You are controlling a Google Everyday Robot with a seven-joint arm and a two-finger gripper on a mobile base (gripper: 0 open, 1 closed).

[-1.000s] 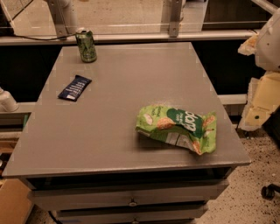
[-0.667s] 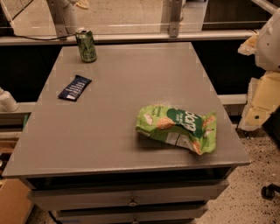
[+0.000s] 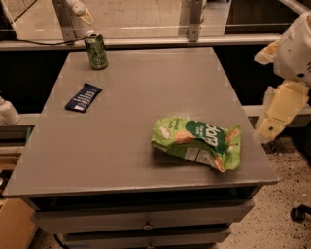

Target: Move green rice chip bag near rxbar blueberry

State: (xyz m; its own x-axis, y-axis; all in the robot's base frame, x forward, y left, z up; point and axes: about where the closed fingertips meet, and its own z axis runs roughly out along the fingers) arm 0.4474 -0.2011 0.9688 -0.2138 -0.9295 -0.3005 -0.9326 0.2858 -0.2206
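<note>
Gripper (image 3: 81,13) still in view at right, openness unclear, green rice chip bag (image 3: 197,142) unmoved

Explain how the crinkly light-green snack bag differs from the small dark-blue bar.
The light-green foil chip bag is far larger than the navy-blue wrapper bar. The bag is puffy and crumpled; the bar is thin and flat. The bag lies near the front right, the bar near the left edge. Both lie on the grey table, untouched; the end effector hangs beyond the table's right side.
</note>
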